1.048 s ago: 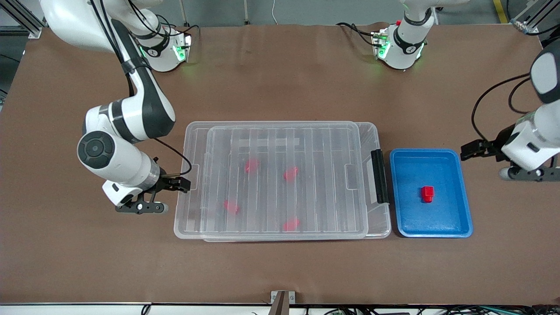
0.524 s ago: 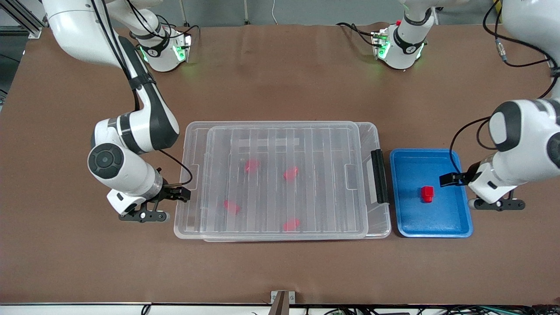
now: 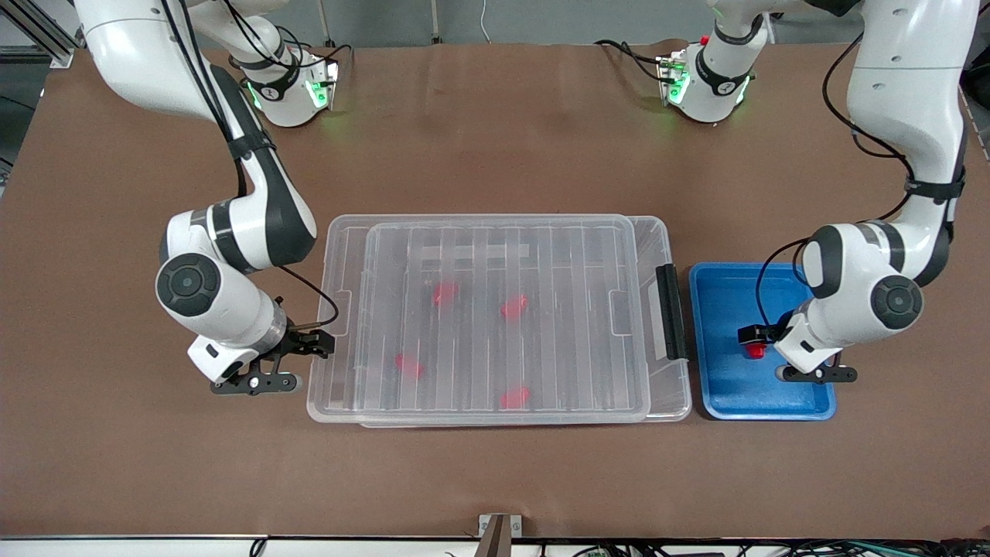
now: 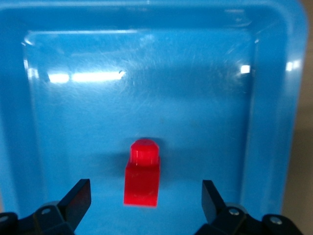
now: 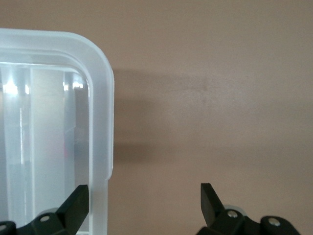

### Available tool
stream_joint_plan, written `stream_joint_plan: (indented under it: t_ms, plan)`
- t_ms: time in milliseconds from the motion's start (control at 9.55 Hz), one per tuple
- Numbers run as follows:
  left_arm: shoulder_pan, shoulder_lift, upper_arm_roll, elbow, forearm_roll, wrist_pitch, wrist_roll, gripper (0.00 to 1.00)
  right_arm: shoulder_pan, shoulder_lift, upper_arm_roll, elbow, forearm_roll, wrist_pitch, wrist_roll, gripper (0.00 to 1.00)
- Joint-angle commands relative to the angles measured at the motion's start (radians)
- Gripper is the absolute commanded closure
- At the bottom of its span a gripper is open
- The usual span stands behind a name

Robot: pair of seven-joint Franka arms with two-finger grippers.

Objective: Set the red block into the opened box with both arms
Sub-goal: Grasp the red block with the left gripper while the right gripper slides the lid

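Front view: the brown table (image 3: 495,139) fills the frame, and in its middle lies the box (image 3: 499,319), a large clear bin with its ribbed lid (image 3: 503,255) on top, so it does not look opened yet. Four red pieces (image 3: 445,292) show dimly through the lid. The black handle (image 3: 670,311) is at the box's right end in the frame. At the right of the frame sits the blue tray (image 3: 762,402), and the red block (image 4: 143,172) lies in it, partly covered by the left gripper (image 3: 804,363) in the front view.

In the left wrist view the left gripper's fingers stand spread wide on both sides of the block, not touching it. The right gripper (image 3: 259,370), at the lower left of the frame, hangs released beside the box's corner (image 5: 93,88), holding nothing.

The block seems light, stiff and smooth, so it may slip; I judge the flat sides of the squarish body are better to pinch than the narrow stub.
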Motion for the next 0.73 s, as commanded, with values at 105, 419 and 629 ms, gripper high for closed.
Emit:
stream_joint_plan:
  t_ms: [105,419,629]
  plan:
    - [-0.005,0.025,0.005,-0.095,-0.005,0.133,0.003,0.01,-0.058,0.001,0.004,0.006,-0.023,-0.012,-0.102,0.0]
    - [-0.002,0.025,0.005,-0.092,-0.002,0.131,0.021,0.8,-0.125,-0.008,0.001,0.008,-0.023,-0.027,-0.209,0.0]
    - [-0.005,0.028,0.005,-0.083,-0.002,0.13,0.023,1.0,-0.175,-0.014,-0.002,0.015,-0.025,-0.07,-0.277,0.0]
